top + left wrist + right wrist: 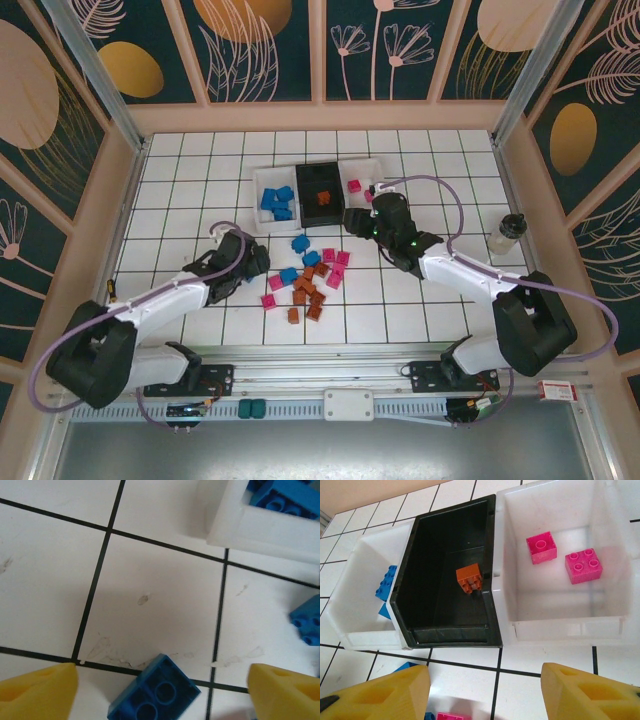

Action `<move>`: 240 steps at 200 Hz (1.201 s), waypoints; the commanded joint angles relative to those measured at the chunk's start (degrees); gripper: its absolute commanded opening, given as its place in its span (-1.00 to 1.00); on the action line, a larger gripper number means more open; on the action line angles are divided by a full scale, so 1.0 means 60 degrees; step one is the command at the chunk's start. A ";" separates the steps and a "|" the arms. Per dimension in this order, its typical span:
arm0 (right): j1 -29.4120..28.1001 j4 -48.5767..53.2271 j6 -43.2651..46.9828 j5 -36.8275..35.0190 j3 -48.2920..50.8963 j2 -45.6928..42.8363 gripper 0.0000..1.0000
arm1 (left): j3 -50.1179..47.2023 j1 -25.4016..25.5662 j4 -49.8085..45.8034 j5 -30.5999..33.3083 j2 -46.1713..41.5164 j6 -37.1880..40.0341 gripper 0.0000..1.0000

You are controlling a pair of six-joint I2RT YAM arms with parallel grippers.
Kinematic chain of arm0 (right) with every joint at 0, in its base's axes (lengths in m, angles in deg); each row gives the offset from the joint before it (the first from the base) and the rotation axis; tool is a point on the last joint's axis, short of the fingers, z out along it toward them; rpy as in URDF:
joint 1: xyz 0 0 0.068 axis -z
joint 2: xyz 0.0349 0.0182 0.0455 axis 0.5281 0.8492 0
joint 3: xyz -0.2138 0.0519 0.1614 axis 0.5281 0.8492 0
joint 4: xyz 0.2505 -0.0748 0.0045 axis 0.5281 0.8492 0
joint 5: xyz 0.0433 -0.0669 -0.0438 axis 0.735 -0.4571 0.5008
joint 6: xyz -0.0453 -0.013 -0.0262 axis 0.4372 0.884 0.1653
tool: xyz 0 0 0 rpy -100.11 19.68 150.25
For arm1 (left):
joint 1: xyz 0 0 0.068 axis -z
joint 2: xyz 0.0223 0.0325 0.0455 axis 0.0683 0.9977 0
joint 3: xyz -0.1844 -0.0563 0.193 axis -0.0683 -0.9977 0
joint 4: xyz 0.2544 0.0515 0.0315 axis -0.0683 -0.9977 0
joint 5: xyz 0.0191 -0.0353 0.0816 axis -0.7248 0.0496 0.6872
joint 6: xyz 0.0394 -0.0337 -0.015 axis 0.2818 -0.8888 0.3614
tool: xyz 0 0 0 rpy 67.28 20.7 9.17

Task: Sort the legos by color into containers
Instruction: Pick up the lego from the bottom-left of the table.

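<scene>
Bricks [305, 280] in blue, pink and orange-brown lie scattered on the white tiled table [180, 200] just in front of the 3 joined containers [298, 195]. From above, the left gripper [262, 262] sits at the pile's left edge and the right gripper [358, 222] close to the bins' front. The overhead view cannot settle how the jaws stand, but the wrist cameras do. The left wrist view has its yellow fingers [37, 692] spread wide and gripping nothing, with a blue brick [152, 695] on the tile between them, touching neither, and a corner of the left white bin [240, 527] ahead. The right wrist view has its fingers [590, 692] only partly open and empty. It looks down into the bins: blue bricks [386, 582] in the left white one, 1 orange-brown brick [470, 580] in the black bin [445, 625], 2 pink bricks [541, 546] in the right white bin [570, 627].
</scene>
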 commanded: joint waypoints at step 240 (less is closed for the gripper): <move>0.0330 -0.0381 -0.0326 0.0251 0.0650 -0.0803 0.22 | 0.3530 0.0225 -0.0698 0.0498 0.1832 0.0723 -0.15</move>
